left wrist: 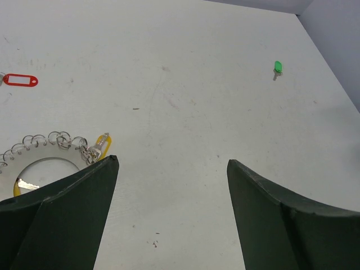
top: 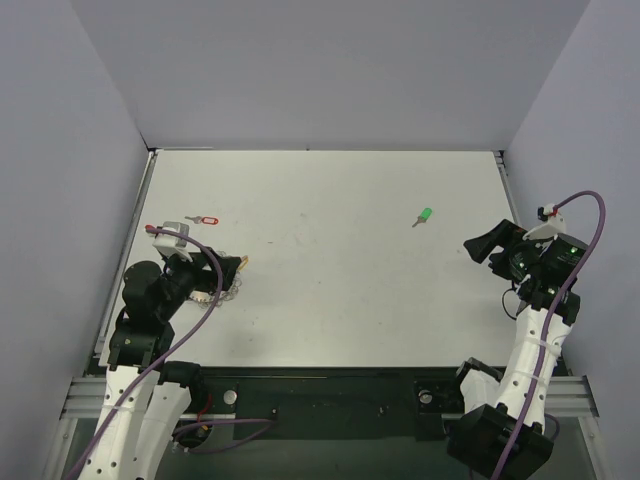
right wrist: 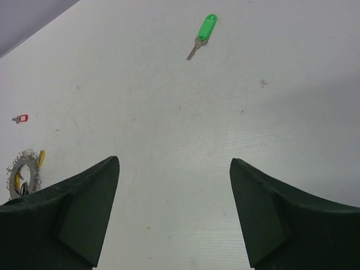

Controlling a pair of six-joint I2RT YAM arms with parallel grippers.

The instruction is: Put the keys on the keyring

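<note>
Jaws apart on left gripper (left wrist: 172,160), high over keyring (left wrist: 53,151) edge; right gripper (right wrist: 174,159) likewise apart, tilted down toward green key (right wrist: 203,32).

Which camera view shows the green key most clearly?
The right wrist view. There the green key lies unobstructed, and its green head and silver blade are both distinct. The top external view shows it only as a small green speck. The left wrist view shows it far off and tiny.

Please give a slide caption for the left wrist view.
Open left gripper with the keyring partly hidden behind it, red key and green key lying loose farther off.
</note>
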